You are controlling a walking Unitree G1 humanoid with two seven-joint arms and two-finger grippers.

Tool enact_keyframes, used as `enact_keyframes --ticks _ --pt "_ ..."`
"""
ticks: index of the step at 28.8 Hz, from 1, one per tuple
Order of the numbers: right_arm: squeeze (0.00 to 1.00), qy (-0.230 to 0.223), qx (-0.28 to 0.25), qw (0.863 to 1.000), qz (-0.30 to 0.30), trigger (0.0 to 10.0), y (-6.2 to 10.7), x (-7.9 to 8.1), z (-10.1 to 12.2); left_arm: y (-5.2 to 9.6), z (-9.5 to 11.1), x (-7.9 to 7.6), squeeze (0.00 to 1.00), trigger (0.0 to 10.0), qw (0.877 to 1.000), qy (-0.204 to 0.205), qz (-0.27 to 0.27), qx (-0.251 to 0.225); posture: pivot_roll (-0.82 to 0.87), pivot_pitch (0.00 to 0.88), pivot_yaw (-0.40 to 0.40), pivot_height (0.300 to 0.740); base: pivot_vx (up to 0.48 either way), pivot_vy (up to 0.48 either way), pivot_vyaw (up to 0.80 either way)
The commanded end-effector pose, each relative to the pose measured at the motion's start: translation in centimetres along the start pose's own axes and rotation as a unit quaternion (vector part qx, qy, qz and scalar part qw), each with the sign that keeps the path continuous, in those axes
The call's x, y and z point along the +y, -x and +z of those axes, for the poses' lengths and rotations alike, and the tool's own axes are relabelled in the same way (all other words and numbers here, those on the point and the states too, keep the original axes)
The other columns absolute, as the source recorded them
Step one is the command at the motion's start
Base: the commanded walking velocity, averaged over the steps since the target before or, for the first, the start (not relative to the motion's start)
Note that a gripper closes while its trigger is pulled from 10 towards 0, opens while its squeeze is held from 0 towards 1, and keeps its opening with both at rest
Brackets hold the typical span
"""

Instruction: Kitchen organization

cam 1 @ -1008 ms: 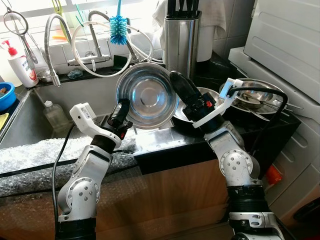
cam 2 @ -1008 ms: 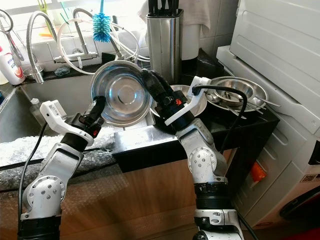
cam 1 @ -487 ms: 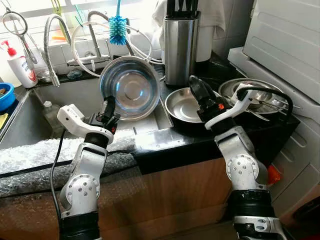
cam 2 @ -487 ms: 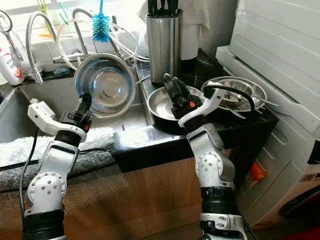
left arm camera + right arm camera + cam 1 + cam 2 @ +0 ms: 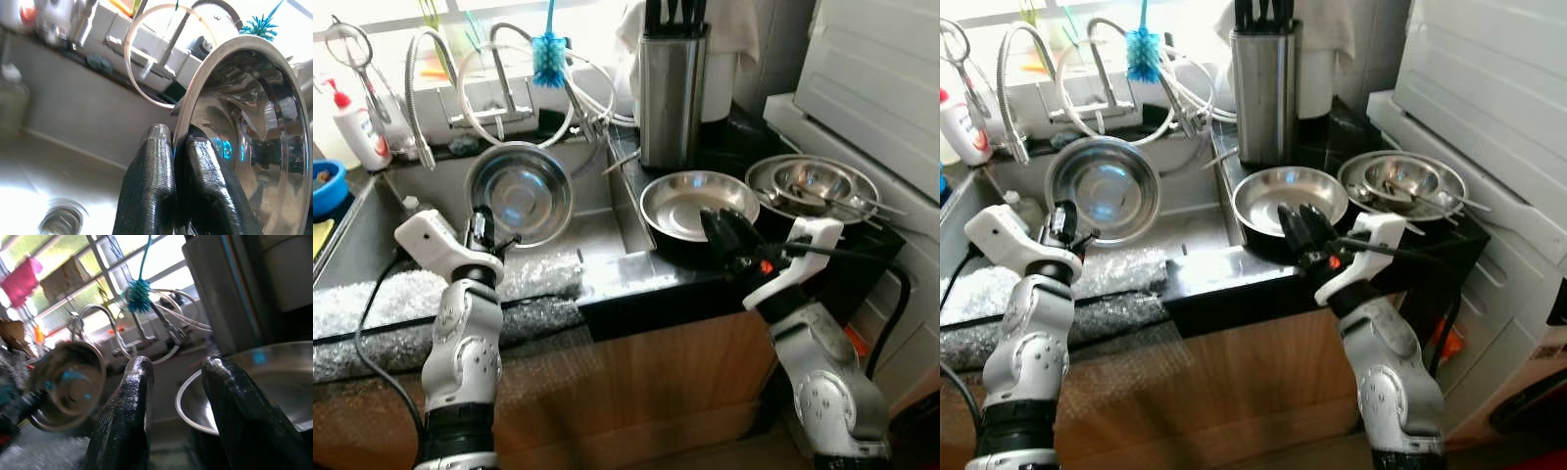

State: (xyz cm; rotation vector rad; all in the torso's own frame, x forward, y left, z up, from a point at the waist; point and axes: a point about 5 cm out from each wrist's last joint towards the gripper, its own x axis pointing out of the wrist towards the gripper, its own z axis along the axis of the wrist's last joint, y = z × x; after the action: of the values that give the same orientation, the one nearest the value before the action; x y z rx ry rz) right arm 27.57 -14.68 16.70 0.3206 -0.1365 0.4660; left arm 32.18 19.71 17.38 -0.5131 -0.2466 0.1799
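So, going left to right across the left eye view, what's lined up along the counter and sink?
Blue bowl → soap bottle → steel bowl pinched in the left hand → knife block → empty steel pan, with the open right hand in front of it → stacked steel dishes.

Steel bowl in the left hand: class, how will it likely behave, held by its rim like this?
The bowl looks rigid and probably light. The left hand pinches only its thin polished rim, so it may slip or swing. Held tilted on edge over the sink, it would likely clatter down.
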Motion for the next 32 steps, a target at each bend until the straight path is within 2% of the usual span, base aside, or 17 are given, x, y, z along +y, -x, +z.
enact_keyframes --ticks 1,2,6,9,11,12,14,17,24,30,32 --pt "0.00 0.032 0.007 0.999 -0.026 10.0 0.7 -0.1 -0.2 -0.8 0.5 -0.5 0.00 10.0 0.999 -0.029 -0.004 -0.024 -0.03 0.000 0.098 0.740 0.000 0.000 0.00" --pt "0.00 0.049 0.032 0.997 -0.042 10.0 1.3 -0.4 -1.1 -1.1 0.5 -0.6 0.00 10.0 0.999 -0.046 -0.005 -0.027 -0.03 0.000 0.097 0.740 0.000 0.000 0.00" --pt "0.00 0.066 0.086 0.992 -0.070 10.0 2.8 -1.0 -3.9 -1.9 0.7 -0.7 0.00 10.0 0.996 -0.083 -0.001 -0.040 -0.04 0.000 0.099 0.740 0.000 0.000 0.00" --pt "0.00 0.072 0.167 0.979 -0.093 10.0 4.4 -1.9 -7.5 -2.4 0.8 -0.8 0.00 10.0 0.994 -0.093 0.010 -0.049 -0.04 0.000 0.102 0.740 0.000 0.000 0.00" --pt "0.00 0.066 0.217 0.968 -0.111 10.0 5.6 -2.4 -9.9 -2.7 0.7 -1.1 0.00 10.0 0.993 -0.102 0.007 -0.054 -0.04 0.000 0.102 0.740 0.000 0.000 0.00" --pt "0.00 0.055 0.251 0.957 -0.133 10.0 6.7 -2.9 -11.8 -2.9 0.7 -1.3 0.00 10.0 0.992 -0.114 0.005 -0.057 -0.04 0.000 0.102 0.740 0.000 0.000 0.00" --pt "0.00 0.066 0.274 0.947 -0.152 10.0 7.3 -3.2 -12.9 -3.0 0.6 -1.4 0.00 10.0 0.991 -0.122 0.001 -0.061 -0.04 0.000 0.102 0.740 0.000 0.000 0.00" --pt "0.00 0.050 0.317 0.930 -0.181 10.0 8.6 -3.5 -15.5 -3.2 0.3 -1.6 0.00 10.0 0.986 -0.156 -0.004 -0.058 -0.04 0.000 0.104 0.740 0.000 0.000 0.00" --pt "0.00 0.026 0.384 0.900 -0.204 10.0 10.4 -3.7 -19.3 -3.7 -0.4 -0.9 0.00 10.0 0.980 -0.197 0.021 -0.032 -0.03 0.000 0.111 0.740 0.000 0.000 0.00" --pt "0.00 0.025 0.423 0.882 -0.206 10.0 11.5 -3.4 -21.1 -4.0 -0.8 -0.4 0.00 10.0 0.973 -0.230 0.028 -0.020 -0.01 0.000 0.113 0.740 0.000 0.000 0.00" --pt "0.00 0.024 0.437 0.874 -0.209 10.0 12.2 -3.3 -21.6 -4.2 -1.1 0.2 0.00 10.0 0.964 -0.263 0.042 -0.005 -0.02 0.000 0.115 0.740 0.000 0.000 0.00"
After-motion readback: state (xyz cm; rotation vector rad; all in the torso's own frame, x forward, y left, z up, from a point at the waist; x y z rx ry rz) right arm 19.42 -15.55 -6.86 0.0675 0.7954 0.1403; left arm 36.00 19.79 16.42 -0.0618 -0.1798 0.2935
